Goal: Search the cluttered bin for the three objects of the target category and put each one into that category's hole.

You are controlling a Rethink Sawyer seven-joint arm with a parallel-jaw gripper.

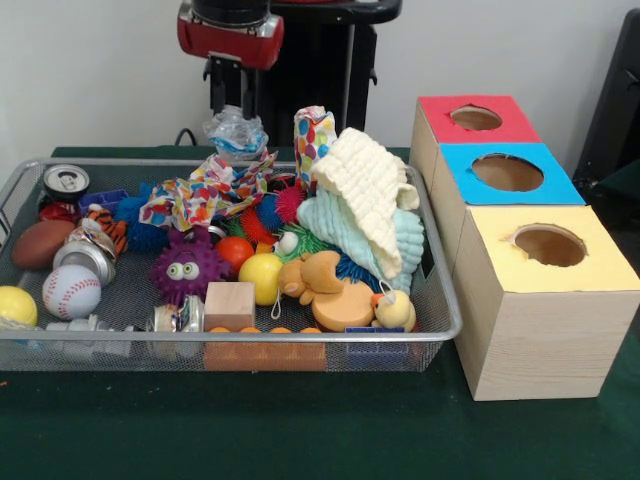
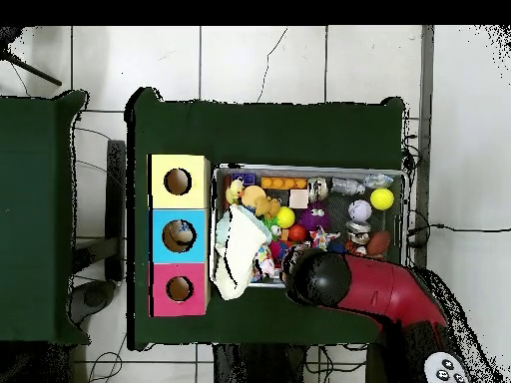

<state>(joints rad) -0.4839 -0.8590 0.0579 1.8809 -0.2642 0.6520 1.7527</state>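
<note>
My gripper (image 1: pixel 232 108) hangs over the back of the wire bin (image 1: pixel 230 337), shut on a crumpled clear plastic piece (image 1: pixel 236 132) held just above the clutter. In the overhead view the red arm head (image 2: pixel 317 277) hides the gripper and the plastic. Beside the bin stand three wooden boxes, each with a round hole in its top: red (image 1: pixel 440 108), blue (image 1: pixel 460 165) and yellow (image 1: pixel 500 260). In the overhead view something greyish lies inside the blue box's hole (image 2: pixel 180 235).
The bin holds a confetti-patterned cloth (image 1: pixel 200 195), pale folded cloths (image 1: pixel 370 195), crushed cans (image 1: pixel 85 255), a baseball (image 1: pixel 71 290), yellow balls (image 1: pixel 260 275), a purple spiky toy (image 1: pixel 183 268), a wooden block (image 1: pixel 230 303) and a rubber duck (image 1: pixel 396 310). Green tablecloth (image 1: pixel 300 420) surrounds it.
</note>
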